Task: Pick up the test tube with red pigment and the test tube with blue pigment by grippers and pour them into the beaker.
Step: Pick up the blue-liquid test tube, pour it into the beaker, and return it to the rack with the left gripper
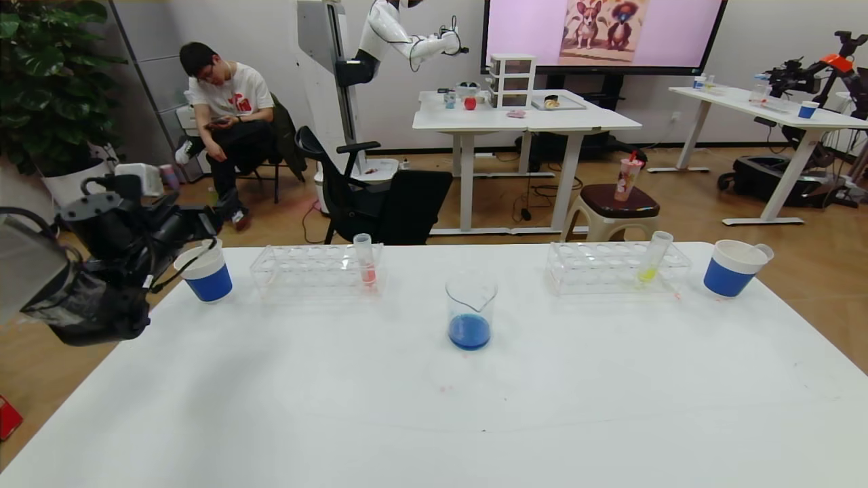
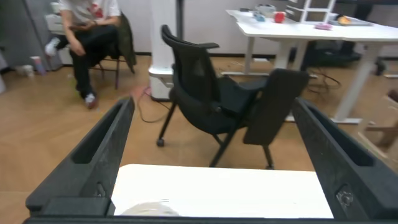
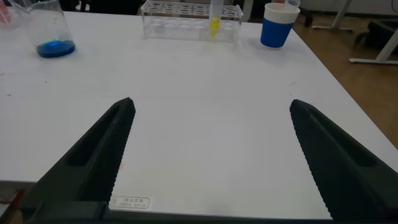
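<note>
The beaker [image 1: 470,308] stands mid-table with blue liquid in its bottom; it also shows in the right wrist view [image 3: 53,31]. The test tube with red pigment [image 1: 366,261] stands upright in the left clear rack [image 1: 305,271]. The test tube with blue pigment is out of view. My left gripper [image 1: 203,227] hovers at the table's far left edge, just above a blue-and-white paper cup [image 1: 205,272]; in the left wrist view it [image 2: 211,106] is open and empty. My right gripper [image 3: 211,104] is open and empty, low over the table's near right part, outside the head view.
A second clear rack [image 1: 614,268] at the far right holds a yellow-liquid tube [image 1: 654,257], also seen in the right wrist view [image 3: 214,18]. Another blue-and-white cup [image 1: 732,268] stands at the far right corner. A black chair [image 1: 380,196] stands behind the table.
</note>
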Motion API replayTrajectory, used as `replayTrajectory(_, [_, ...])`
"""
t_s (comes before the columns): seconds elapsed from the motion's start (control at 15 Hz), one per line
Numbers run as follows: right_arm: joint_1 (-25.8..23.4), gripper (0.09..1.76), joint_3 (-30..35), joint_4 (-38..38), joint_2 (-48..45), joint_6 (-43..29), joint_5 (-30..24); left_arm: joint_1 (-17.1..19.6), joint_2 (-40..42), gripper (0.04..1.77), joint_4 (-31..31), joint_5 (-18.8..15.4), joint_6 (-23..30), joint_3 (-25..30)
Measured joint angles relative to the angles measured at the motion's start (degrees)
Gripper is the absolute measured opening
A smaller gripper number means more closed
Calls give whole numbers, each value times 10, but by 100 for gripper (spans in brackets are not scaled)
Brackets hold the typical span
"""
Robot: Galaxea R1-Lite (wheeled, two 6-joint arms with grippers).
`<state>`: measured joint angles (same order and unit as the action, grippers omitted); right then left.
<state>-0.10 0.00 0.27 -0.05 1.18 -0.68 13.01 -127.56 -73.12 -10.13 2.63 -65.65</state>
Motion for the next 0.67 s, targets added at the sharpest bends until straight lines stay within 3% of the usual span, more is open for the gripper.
replayTrajectory(0.33, [0,174,0,0,0,0,0,-62,140,175,129,52,-18,12])
replayTrajectory(0.67, [0,174,0,0,0,0,0,-95,387,175,338,69,-44,88])
